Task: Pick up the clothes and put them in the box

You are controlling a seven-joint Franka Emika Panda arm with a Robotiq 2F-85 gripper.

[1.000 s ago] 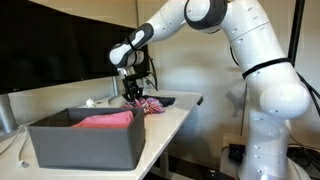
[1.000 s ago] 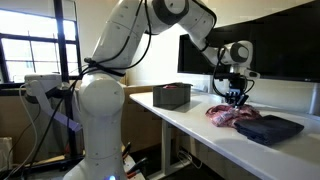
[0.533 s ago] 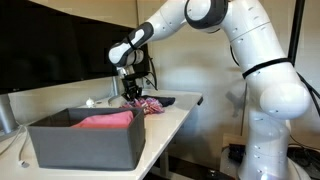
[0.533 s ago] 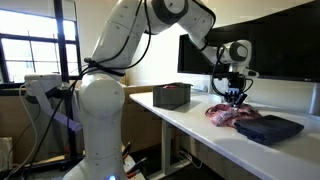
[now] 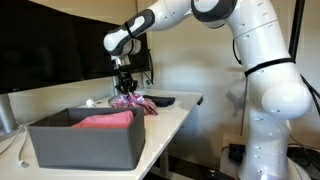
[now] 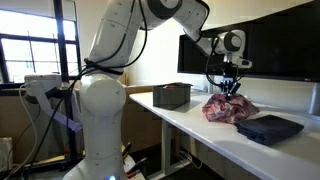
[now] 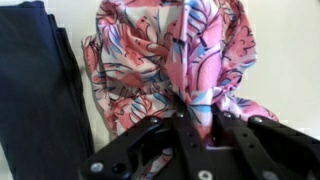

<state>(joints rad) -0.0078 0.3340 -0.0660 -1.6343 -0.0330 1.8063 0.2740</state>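
- Pink, white and purple swirls cover the patterned cloth (image 5: pixel 134 101) in an exterior view. It is bunched into a small clump under the claw (image 5: pixel 125 92), just past the far wall of the box (image 5: pixel 85 146). The box is a dark grey bin with straight walls at the near end of the white worktop (image 5: pixel 172 120). A plain pink-red cloth (image 5: pixel 105 120) lies crumpled inside it. A dark flat thing (image 5: pixel 161 101) sits on the worktop beyond the clump.
- In an exterior view from the opposite end, the claw (image 6: pixel 228 88) points straight down, closed on the top of the patterned cloth (image 6: pixel 228 108). The cloth is drawn up into a peak, and its lower folds seem to rest on the worktop (image 6: pixel 195 125). The box (image 6: pixel 172 96) stands well apart, farther along. The dark flat thing (image 6: pixel 268 128) lies just beside the cloth.
- In the wrist view, the black claw (image 7: pixel 198 108) pinches a fold of the patterned cloth (image 7: pixel 165 55). Leaf-like blue, white and red shapes on pink spread out in soft wrinkles. The dark flat thing (image 7: pixel 35 90) shows faint stripes, and the pale worktop (image 7: pixel 285 50) lies on the other side.
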